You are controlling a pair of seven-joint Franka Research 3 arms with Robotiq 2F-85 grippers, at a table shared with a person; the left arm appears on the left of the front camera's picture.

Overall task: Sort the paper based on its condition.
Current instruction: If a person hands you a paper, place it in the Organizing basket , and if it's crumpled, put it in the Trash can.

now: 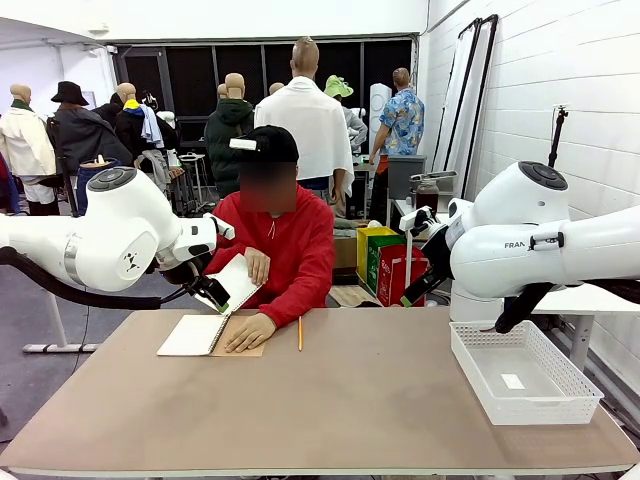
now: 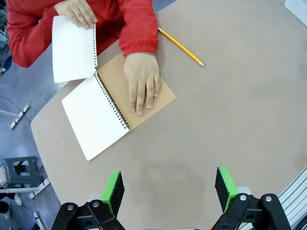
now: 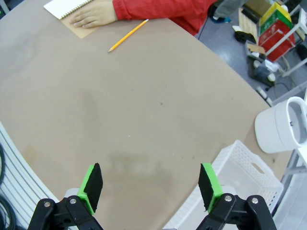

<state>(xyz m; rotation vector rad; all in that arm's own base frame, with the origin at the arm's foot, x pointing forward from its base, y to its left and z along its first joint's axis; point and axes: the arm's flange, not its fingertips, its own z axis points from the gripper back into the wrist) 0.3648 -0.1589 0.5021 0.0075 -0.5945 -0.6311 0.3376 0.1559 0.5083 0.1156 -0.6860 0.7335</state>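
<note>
The table (image 1: 350,400) spreads tan and broad in front of you, and the person (image 1: 290,240) in a red top sits at its far edge.

Your left arm (image 1: 110,240) reaches in toward that person. In the left wrist view, the left gripper (image 2: 170,186) hangs above bare tabletop with its jaws spread wide and nothing between the green pads. Your right arm (image 1: 540,240) sits high on the other side. In the right wrist view, the right gripper (image 3: 150,184) also has its jaws wide and holds nothing.

The white mesh basket (image 1: 570,395) stands on the table's right side, below the right arm.

The spiral notebook (image 2: 98,117) lies open in front of the person, with a blank page facing up. One hand (image 2: 142,84) presses flat on its brown cover.

The paper (image 2: 72,48) is in the person's other hand (image 2: 76,10), lifted above the notebook. It is a white sheet with punched holes down one edge. Its lower corner meets the top of the spiral, and you cannot tell whether it is free of the binding.

A yellow pencil (image 2: 181,47) lies on the table just beside the notebook, apart from it.

A small white tag (image 1: 512,381) lies on the basket floor.
</note>
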